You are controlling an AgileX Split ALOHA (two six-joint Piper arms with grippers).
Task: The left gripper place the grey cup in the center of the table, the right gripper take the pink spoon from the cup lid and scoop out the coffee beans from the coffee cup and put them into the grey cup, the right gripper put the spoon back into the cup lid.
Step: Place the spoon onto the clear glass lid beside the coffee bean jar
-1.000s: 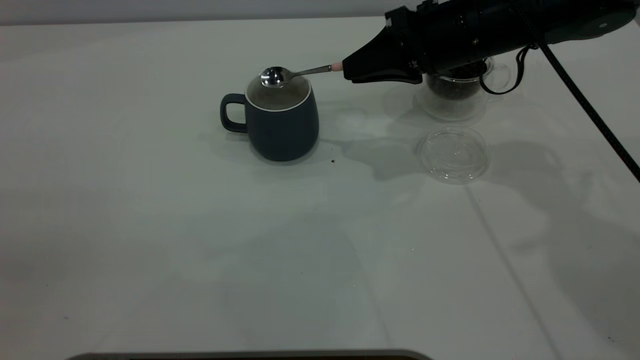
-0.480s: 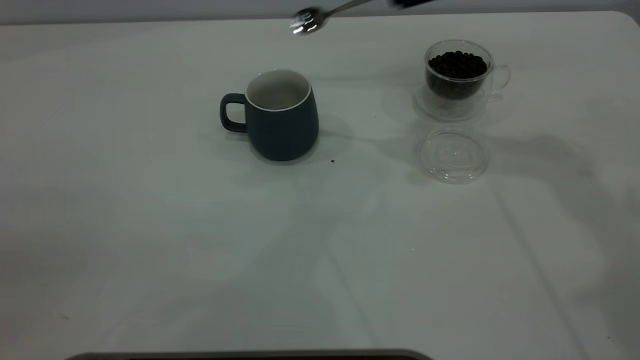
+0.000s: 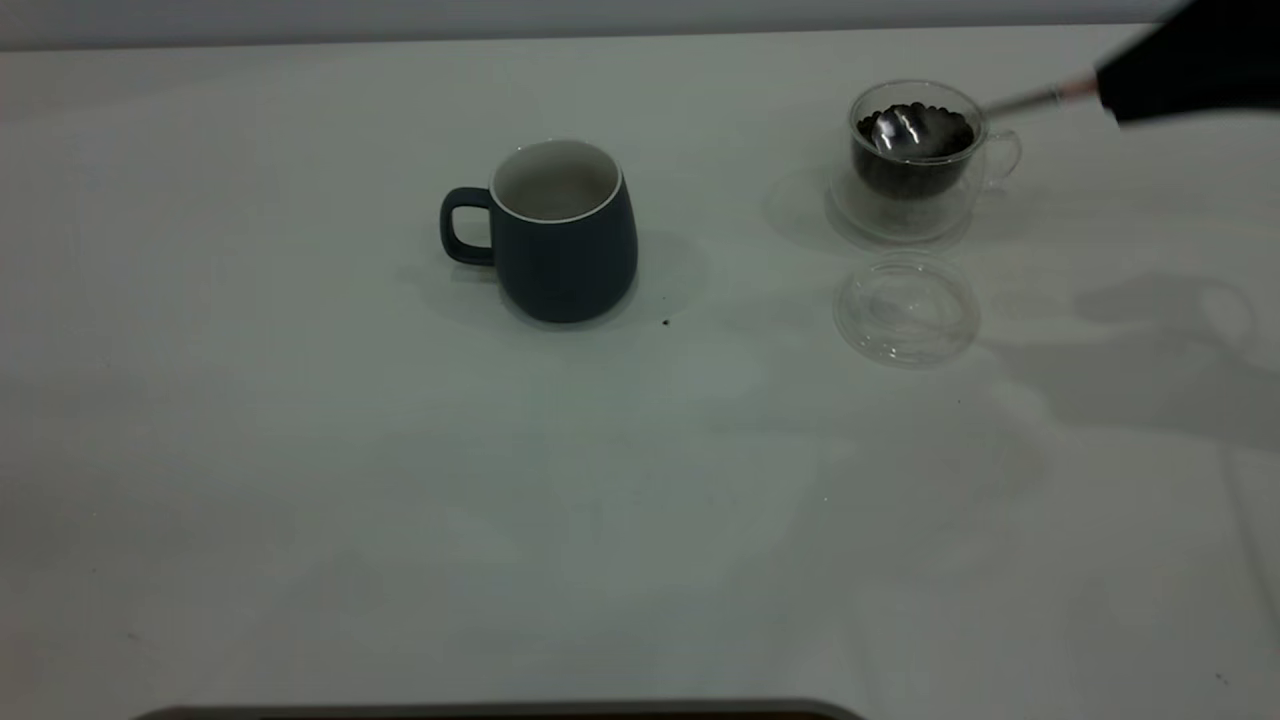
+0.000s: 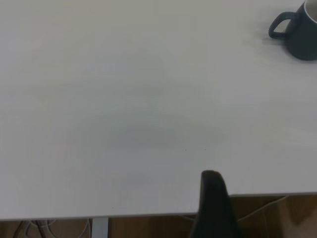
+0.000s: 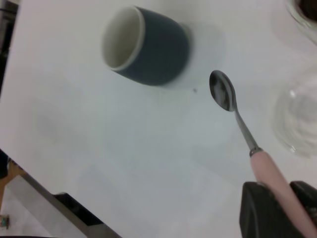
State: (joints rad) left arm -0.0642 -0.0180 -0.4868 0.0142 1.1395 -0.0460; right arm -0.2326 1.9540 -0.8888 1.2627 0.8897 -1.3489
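**Desk:** Where did the right gripper [image 3: 1105, 95] stand when the shutter fell?

**Photographer:** At the far right of the white table [image 3: 300, 450], raised above the surface. Its fingers [image 5: 257, 210] were pinched on the pink handle of the spoon [image 3: 905, 128], and the steel bowl of that spoon appeared over the mouth of the glass coffee cup [image 3: 925, 160], against the dark coffee beans [image 3: 950, 130] inside. Whether metal touched beans could not be told. In the right wrist view the bowl of the spoon looked bare.

**Desk:** And the grey cup?

**Photographer:** The grey cup [image 3: 560, 235] stood upright near the middle of the table, handle pointing toward the left arm's side, well apart from the coffee cup. Its pale inside could be seen, though not its bottom. One dark speck [image 3: 666, 322] lay on the table just beside its base.

**Desk:** The cup lid?

**Photographer:** The clear cup lid [image 3: 906, 308] lay flat just in front of the coffee cup, nearer the camera, with nothing in it.

**Desk:** The left gripper?

**Photographer:** The left gripper [image 4: 213, 206] hung back at the table's edge, far from the grey cup. Only one dark finger showed, so I could not tell its state.
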